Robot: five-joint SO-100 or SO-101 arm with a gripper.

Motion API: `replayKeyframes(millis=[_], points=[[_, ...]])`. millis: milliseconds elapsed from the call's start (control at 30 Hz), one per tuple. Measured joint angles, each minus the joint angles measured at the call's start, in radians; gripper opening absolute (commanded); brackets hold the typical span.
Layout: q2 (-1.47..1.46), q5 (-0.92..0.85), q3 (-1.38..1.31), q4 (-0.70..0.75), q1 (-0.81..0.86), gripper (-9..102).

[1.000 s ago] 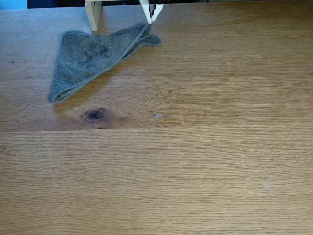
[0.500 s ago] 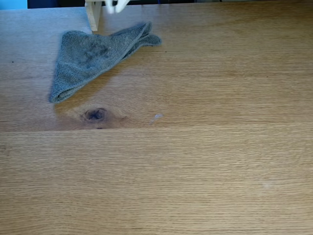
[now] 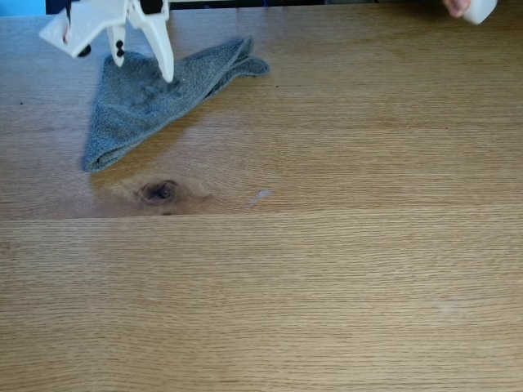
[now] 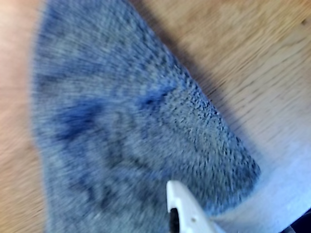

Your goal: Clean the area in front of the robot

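The pincer [image 3: 143, 67] hangs over the grey cloth [image 3: 151, 94] up at eleven o'clock of the fixed view, its two white fingers spread apart and pointing down with nothing between them, the longer finger's tip over the cloth's upper middle; whether it touches the terry, I cannot tell. The wrist view is smeared, yet it shows one white fingertip [image 4: 182, 206] at six o'clock with cloth [image 4: 121, 126] beneath and ahead of it. That looks to me like a line-up for a pinch on the cloth's bulk, so it can serve as a wiper. The cloth lies in a folded wedge, narrow end toward one o'clock, wide fold toward seven. The counter [image 3: 343, 278] in front is the job: a dark knot [image 3: 158, 191] just below the cloth's lower corner, a pale smudge [image 3: 261, 195] at three o'clock of it. Plenty of bare wood from centre down to six for a sweep. At the one o'clock corner a hand [image 3: 458, 6] holds something white [image 3: 480, 10], well apart.
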Motion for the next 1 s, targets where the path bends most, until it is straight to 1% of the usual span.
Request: replayKeyframes(millis=[167,400,533,700,800,1000], points=[[-0.178,-0.074,-0.002,-0.166,0.032,42],[-0.348,-0.173,-0.025,-0.396,0.035,43],[-0.440,-0.227,-0.037,-0.518,0.035,40],[-0.491,-0.276,-0.038,-0.604,0.040,34],[-0.505,-0.291,-0.048,-0.643,0.040,27],[-0.528,-0.293,-0.063,-0.675,0.041,14]])
